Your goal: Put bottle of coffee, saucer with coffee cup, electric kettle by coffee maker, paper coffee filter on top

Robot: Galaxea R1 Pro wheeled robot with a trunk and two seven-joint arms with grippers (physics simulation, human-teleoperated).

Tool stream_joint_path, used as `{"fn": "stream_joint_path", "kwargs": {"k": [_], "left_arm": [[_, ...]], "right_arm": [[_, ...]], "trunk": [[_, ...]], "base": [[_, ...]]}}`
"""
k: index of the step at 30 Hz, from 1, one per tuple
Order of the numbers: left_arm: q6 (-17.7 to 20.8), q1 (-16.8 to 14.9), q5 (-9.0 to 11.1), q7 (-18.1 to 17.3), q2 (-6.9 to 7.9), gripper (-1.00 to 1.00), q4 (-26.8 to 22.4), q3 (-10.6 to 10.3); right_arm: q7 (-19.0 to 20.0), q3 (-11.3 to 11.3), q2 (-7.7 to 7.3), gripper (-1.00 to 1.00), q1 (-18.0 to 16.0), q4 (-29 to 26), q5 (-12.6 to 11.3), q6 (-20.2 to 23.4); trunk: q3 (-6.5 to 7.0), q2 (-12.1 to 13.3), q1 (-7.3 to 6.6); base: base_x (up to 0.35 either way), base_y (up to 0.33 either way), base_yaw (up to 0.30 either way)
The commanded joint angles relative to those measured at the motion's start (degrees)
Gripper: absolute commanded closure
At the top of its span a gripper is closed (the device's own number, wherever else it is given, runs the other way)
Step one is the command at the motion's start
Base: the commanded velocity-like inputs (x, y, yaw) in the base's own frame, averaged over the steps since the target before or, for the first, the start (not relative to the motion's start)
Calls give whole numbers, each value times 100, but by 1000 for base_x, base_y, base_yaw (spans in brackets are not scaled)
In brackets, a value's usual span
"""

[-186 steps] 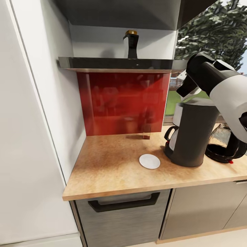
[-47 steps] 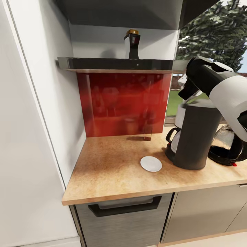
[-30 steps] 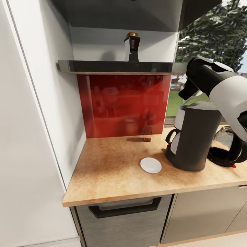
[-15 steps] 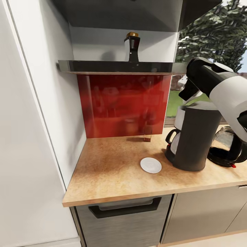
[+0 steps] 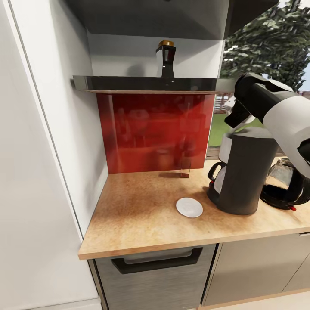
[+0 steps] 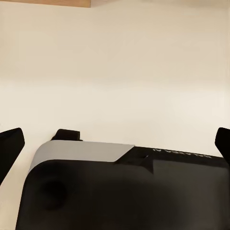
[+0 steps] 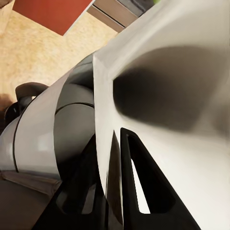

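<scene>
The bottle of coffee (image 5: 165, 58) stands upright on the kitchen shelf (image 5: 129, 82). On the kitchen countertop (image 5: 137, 215) the saucer (image 5: 189, 207) lies just left of the coffee maker (image 5: 245, 172), and the electric kettle (image 5: 284, 185) sits close on its right. My right arm (image 5: 275, 107) reaches over the coffee maker's top. My right gripper (image 7: 109, 139) is shut on the white paper coffee filter (image 7: 182, 96), with the coffee maker (image 7: 67, 129) just below. My left gripper (image 6: 115, 143) hangs open with nothing in it. The coffee cup is out of view.
A tiny clear glass item with a brown base (image 5: 185, 168) stands against the red backsplash (image 5: 150, 129). A tall white panel (image 5: 43, 172) walls off the counter's left end. A dark drawer front with a handle (image 5: 157, 260) is below the edge. A window (image 5: 267, 43) is behind the arm.
My right arm has crept slightly to the right above the coffee maker. The head view rose a little some seconds ago. The bottle, saucer and kettle have not moved.
</scene>
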Motion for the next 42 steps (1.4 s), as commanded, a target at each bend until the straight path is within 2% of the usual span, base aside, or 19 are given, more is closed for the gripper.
{"fn": "stream_joint_path", "kwargs": {"k": [1, 7, 30, 31, 42], "left_arm": [[-6, 2, 7, 4, -4, -100, -9, 15], [-6, 0, 7, 4, -4, -100, -9, 15], [-6, 0, 7, 4, -4, -100, -9, 15], [-6, 0, 7, 4, -4, -100, -9, 15], [-6, 2, 7, 4, -4, -100, -9, 15]], "right_arm": [[89, 9, -4, 100, -2, -12, 44, 19], [328, 16, -4, 100, -2, 2, 45, 19], [350, 25, -4, 100, -2, 5, 45, 19], [350, 25, -4, -100, -2, 3, 45, 19], [350, 25, -4, -100, -2, -3, 45, 19]], "trunk": [[-6, -3, 0], [-6, -3, 0], [-6, -3, 0], [-6, -3, 0], [-6, -3, 0]], "base": [[0, 0, 0], [0, 0, 0], [0, 0, 0], [0, 0, 0], [0, 0, 0]]}}
